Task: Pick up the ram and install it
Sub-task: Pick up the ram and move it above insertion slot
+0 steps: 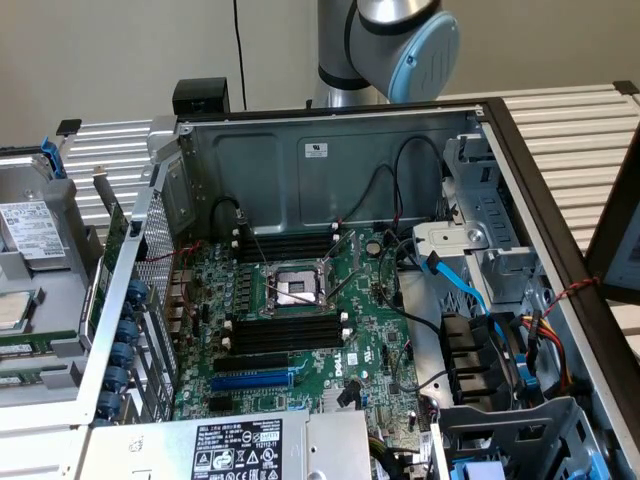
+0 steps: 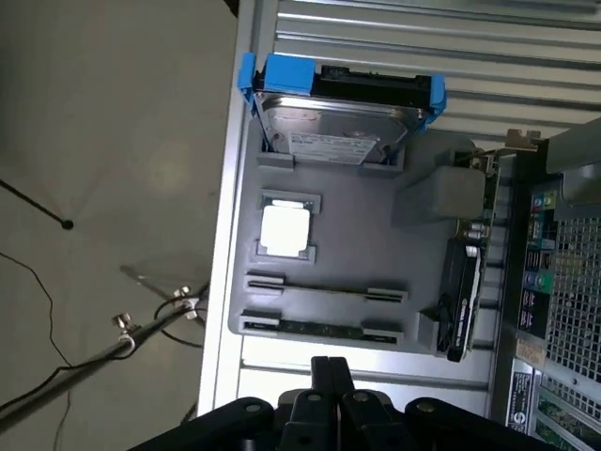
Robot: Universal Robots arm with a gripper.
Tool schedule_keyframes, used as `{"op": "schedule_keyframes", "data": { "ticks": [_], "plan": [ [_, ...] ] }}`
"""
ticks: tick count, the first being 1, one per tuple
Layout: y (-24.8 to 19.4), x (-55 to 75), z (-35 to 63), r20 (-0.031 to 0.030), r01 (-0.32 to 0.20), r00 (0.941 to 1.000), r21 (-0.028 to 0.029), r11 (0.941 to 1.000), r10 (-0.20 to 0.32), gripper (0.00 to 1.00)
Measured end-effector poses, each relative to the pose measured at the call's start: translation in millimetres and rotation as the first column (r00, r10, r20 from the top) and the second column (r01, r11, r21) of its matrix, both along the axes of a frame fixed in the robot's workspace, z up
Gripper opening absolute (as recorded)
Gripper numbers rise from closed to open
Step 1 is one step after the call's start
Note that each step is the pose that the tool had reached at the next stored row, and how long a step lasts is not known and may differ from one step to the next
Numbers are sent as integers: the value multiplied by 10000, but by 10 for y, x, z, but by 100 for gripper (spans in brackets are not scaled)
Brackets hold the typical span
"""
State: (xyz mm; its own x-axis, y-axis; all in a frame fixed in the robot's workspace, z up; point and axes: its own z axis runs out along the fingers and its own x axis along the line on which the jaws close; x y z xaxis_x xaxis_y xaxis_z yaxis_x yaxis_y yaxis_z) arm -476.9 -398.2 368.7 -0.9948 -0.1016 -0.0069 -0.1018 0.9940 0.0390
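Wrist view: gripper (image 2: 331,365) is pinched shut, holding nothing, hanging near the gray tray (image 2: 376,235). Ram (image 2: 324,328) sits in its holder there.

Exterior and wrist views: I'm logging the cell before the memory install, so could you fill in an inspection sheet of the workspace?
Surface: slatted metal table bearing an open grey computer case and a grey parts tray.
Job's things: ram, a long thin dark green stick, lies in the tray's holder, ungripped; the black memory slots with white clips look empty.
Clutter: silver hard drive in a blue bracket, square silver processor chip, both on the tray.
Gripper: black gripper shut, holding nothing, nearest the ram.
Cables: black cables and a blue flat cable inside the case.
Surroundings: grey robot arm with a blue cap behind the case; pale floor.
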Motion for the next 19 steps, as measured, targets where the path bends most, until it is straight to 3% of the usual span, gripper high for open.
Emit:
{"op": "schedule_keyframes", "data": {
  "ticks": [5, 10, 16, 19],
  "plan": [
    [0, 0, -10, 19, -909, 9959, -1, 9959, 909, 10],
    [0, 0, -14, 31, -1821, 9833, -2, 9833, 1821, 10],
    [0, 0, -14, 71, -2869, 9579, -12, 9580, 2869, 10],
    [0, 0, -15, 71, -3397, 9405, -11, 9405, 3397, 10]
  ]
}}
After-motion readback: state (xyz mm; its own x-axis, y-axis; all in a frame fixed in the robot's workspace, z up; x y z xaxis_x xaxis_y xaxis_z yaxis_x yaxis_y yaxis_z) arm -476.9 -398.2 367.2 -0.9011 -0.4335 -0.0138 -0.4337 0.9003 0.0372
